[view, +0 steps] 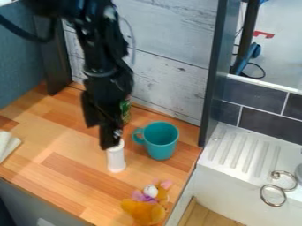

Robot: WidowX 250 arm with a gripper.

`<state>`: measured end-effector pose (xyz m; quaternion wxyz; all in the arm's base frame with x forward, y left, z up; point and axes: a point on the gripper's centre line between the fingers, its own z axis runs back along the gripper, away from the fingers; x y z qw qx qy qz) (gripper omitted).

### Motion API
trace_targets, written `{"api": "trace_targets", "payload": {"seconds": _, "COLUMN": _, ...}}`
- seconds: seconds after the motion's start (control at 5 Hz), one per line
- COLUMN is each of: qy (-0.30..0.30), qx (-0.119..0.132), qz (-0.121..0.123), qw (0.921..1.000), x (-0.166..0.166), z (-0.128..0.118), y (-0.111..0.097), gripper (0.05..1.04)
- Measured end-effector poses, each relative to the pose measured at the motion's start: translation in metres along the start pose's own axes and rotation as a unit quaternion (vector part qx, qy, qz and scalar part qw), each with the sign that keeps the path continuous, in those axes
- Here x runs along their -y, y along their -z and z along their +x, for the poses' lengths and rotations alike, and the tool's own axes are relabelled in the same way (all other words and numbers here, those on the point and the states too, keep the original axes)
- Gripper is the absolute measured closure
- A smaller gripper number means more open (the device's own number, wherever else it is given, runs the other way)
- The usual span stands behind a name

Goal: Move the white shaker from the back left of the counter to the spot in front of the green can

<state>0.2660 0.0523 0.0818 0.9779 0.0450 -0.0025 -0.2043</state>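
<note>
The black gripper (108, 136) hangs down over the wooden counter, left of the middle of the view. Its lower end is at the top of an upright white cylinder (116, 160) and overlaps it in the view; whether it holds the cylinder I cannot tell. Just to the right stands a teal mug (161, 140), upright, its handle toward the gripper. A green can (125, 109) is partly hidden behind the gripper. Nearer the counter's front right edge lies an orange plush toy (145, 209) with a white and purple part.
A whitish object (8, 145) lies at the counter's left edge. Behind the counter stands a pale wooden panel (171, 84) with a dark upright post on its right. Beyond is a white sink (236, 172) with a ribbed drainboard and metal rings (273, 195).
</note>
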Motion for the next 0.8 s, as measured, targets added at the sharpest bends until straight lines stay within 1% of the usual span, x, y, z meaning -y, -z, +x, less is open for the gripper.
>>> {"api": "trace_targets", "payload": {"seconds": 0.2, "qy": -0.087, "qx": -0.069, "qz": 0.023, "qw": 0.9935, "x": -0.018, "z": -0.042, "y": -0.019, "gripper": 0.081}}
{"api": "trace_targets", "payload": {"seconds": 0.4, "qy": -0.199, "qx": -0.114, "qz": 0.01, "qw": 0.9733, "x": -0.049, "z": -0.085, "y": -0.029, "gripper": 0.081}}
{"api": "trace_targets", "payload": {"seconds": 0.6, "qy": -0.244, "qx": -0.125, "qz": -0.032, "qw": 0.9612, "x": -0.077, "z": -0.114, "y": -0.026, "gripper": 0.081}}
{"api": "trace_targets", "payload": {"seconds": 0.8, "qy": -0.253, "qx": -0.125, "qz": -0.085, "qw": 0.9557, "x": -0.088, "z": -0.133, "y": -0.016, "gripper": 0.081}}
